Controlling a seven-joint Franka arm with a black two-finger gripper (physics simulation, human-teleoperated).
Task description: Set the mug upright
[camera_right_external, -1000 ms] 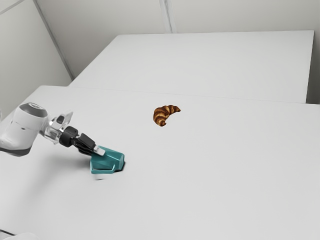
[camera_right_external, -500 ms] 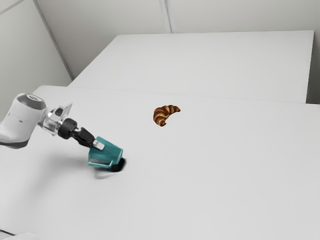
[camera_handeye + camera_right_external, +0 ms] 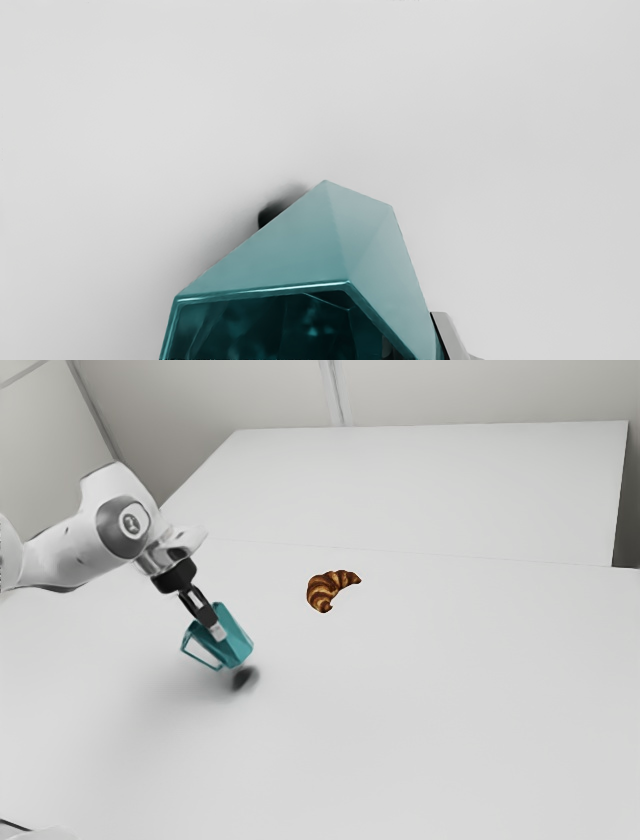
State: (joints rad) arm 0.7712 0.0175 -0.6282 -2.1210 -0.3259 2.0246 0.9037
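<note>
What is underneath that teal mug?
The white table, with a dark shadow below the tilted mug. The mug's body hides part of the surface; anything there can't be seen.

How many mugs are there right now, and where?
1. The teal mug is held in the gripper, tilted above the table, nearer the exterior view's left than the croissant.

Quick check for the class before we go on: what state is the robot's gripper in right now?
Gripper: closed on the teal mug, jaws pinching its wall, holding it tilted above the table.
</note>
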